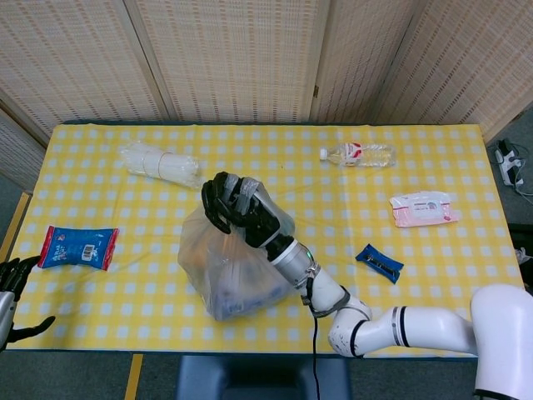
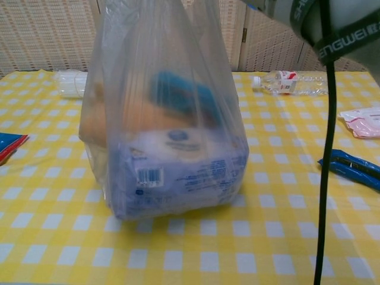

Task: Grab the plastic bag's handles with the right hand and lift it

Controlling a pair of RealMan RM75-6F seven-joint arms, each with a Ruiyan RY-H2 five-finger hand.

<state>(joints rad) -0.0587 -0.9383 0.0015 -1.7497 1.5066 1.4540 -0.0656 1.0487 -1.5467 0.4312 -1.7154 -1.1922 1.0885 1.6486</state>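
Note:
A clear plastic bag (image 1: 229, 271) (image 2: 166, 130) holds a blue-and-white pack, an orange item and a blue item. My right hand (image 1: 237, 212) is raised above it with fingers curled around the gathered handles, and the bag hangs stretched tall below it. In the chest view the bag's bottom looks just off the yellow checked tablecloth (image 2: 267, 249); the hand itself is above that frame, only the forearm and black cable (image 2: 323, 148) show. My left hand (image 1: 10, 287) hangs at the lower left edge off the table, fingers spread, holding nothing.
A blue snack packet (image 1: 79, 247) lies at the left. A roll of clear cups (image 1: 158, 164) lies at the back left, a water bottle (image 1: 358, 155) at the back, a pink wipes pack (image 1: 423, 208) and a dark blue wrapper (image 1: 379, 262) at the right.

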